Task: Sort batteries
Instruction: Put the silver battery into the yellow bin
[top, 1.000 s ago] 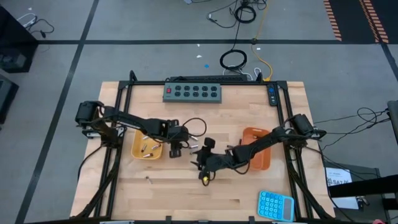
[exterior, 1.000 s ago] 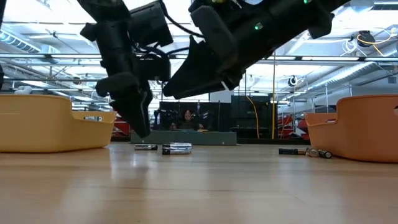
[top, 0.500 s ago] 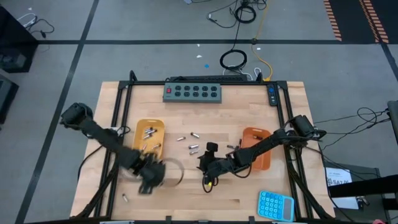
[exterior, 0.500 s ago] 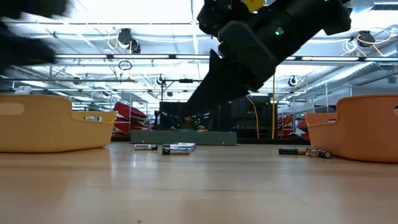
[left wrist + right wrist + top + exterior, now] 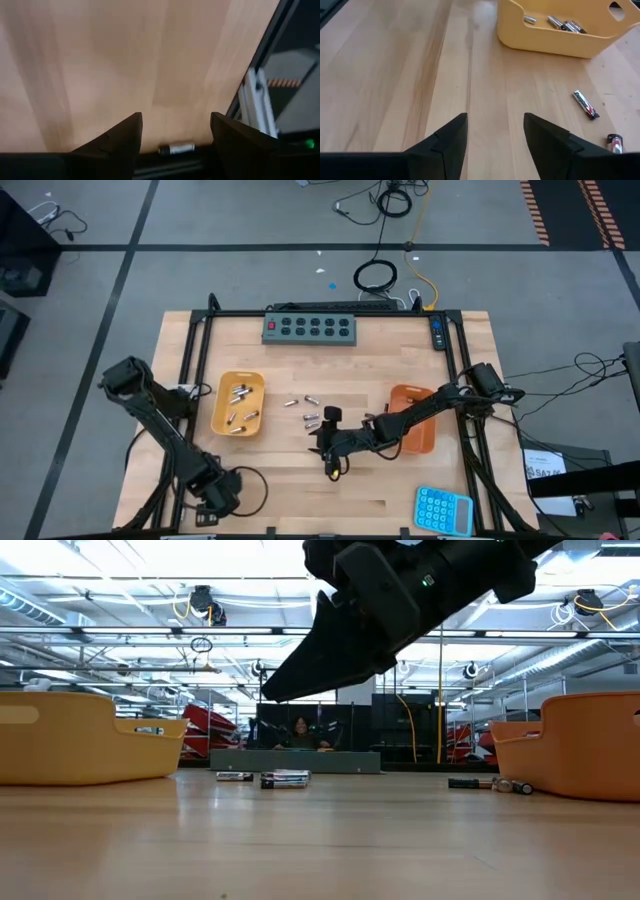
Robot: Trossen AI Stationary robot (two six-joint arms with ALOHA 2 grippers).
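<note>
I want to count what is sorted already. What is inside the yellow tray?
The yellow tray holds several silver batteries; about six show from above. Its wall hides the floor in the low view, so any others cannot be seen.

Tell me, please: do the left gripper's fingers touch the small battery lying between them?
Apart. The left wrist view shows the left gripper open, and the battery lies on the wooden table with bare wood between it and each finger.
</note>
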